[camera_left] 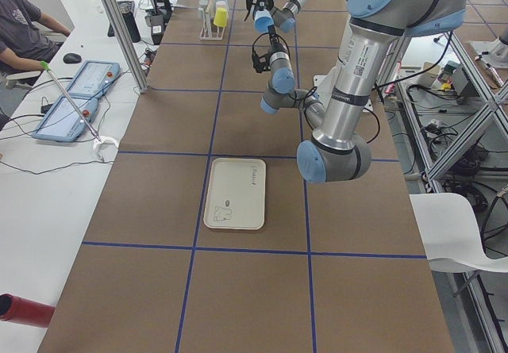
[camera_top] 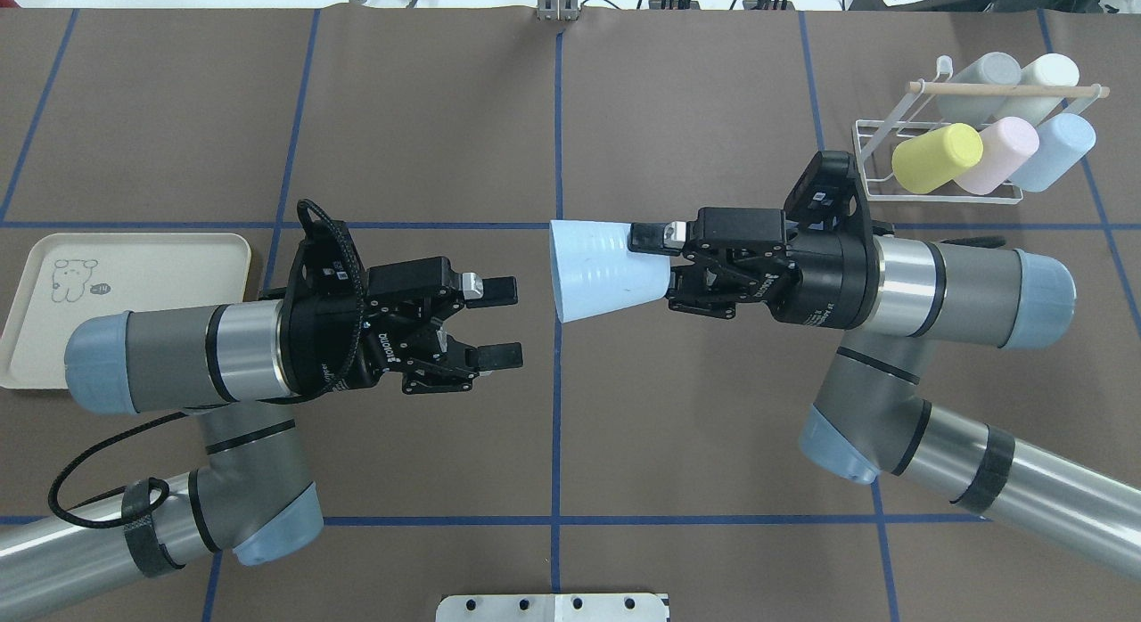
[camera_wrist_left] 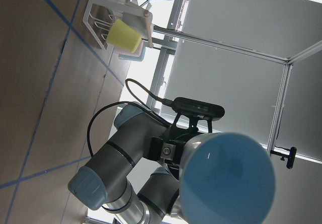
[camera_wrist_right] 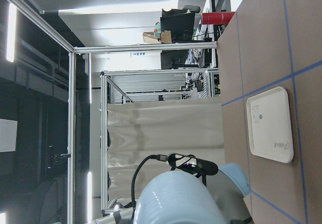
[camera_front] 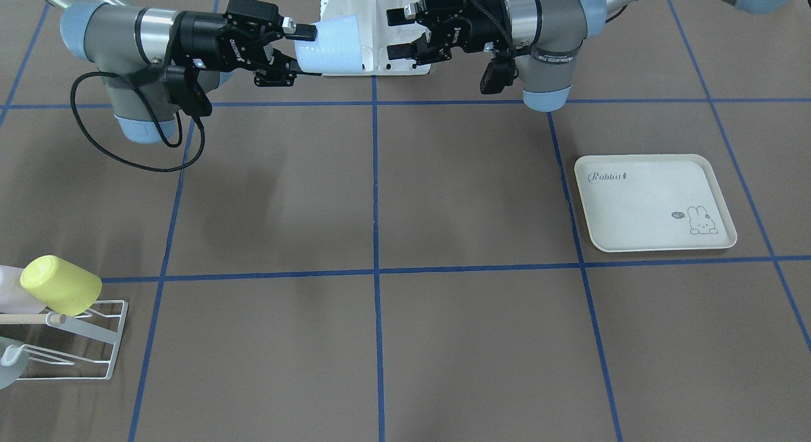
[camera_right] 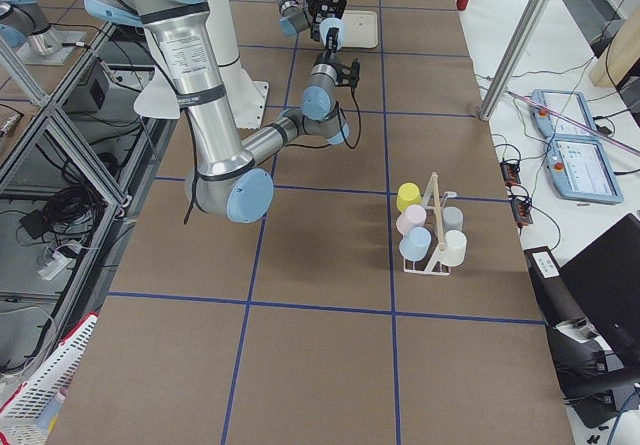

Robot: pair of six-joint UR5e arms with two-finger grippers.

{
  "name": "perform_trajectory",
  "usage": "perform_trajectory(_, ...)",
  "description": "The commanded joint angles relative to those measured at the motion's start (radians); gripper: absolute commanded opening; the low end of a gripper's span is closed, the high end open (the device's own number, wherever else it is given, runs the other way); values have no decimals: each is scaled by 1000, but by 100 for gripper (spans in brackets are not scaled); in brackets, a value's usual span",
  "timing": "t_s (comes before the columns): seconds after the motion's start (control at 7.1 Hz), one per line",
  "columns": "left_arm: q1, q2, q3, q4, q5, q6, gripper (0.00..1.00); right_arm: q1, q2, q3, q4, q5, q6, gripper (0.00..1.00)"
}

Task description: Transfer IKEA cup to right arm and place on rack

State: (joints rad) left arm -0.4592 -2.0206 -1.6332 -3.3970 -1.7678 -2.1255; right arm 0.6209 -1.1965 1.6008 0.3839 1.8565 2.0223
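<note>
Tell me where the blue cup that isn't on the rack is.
In the overhead view the blue cup is mid-frame, at the centre tape line, gripped at its narrow end by the right hand, its mouth facing the open left hand.

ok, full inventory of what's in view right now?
held cup: 1, light blue, in the air over the table's middle
rack: 1, white wire with wooden dowel, far right of the table
rack cups: 5, yellow, pink, light blue, grey, white, on the rack
tray: 1, cream with rabbit print, robot's left side
table: 1, brown, blue tape grid
tablets: 2, blue-edged, side bench
red cylinder: 1, side bench
person: 1, seated at the side bench
left gripper: 1, black, fingers open, facing the held cup, apart from it
right gripper: 1, black, shut on the held cup's narrow end
</note>
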Motion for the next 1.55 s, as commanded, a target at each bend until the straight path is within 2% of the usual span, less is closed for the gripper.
perform_trajectory(0.0,-6,0,1,21,42,103,100,46,-35,-8,-25,1,-84,23)
perform_trajectory(0.28,-41,3,-16,158,44,296,100,88,-37,-2,-118,4,-152,23)
perform_trajectory(0.42,-99,16,-16,206,42,361,100,129,-34,7,-184,19,-169,23)
perform_trajectory(0.56,-128,28,-22,241,44,449,100,167,-32,27,-253,67,-227,23)
perform_trajectory(0.99,-234,107,-89,495,41,644,100,394,-21,80,-520,338,-366,23)
perform_trajectory(1.27,-318,112,-102,664,42,732,100,529,-25,86,-661,458,-448,23)
perform_trajectory(1.41,-356,114,-114,747,41,792,100,612,-23,96,-785,574,-518,23)
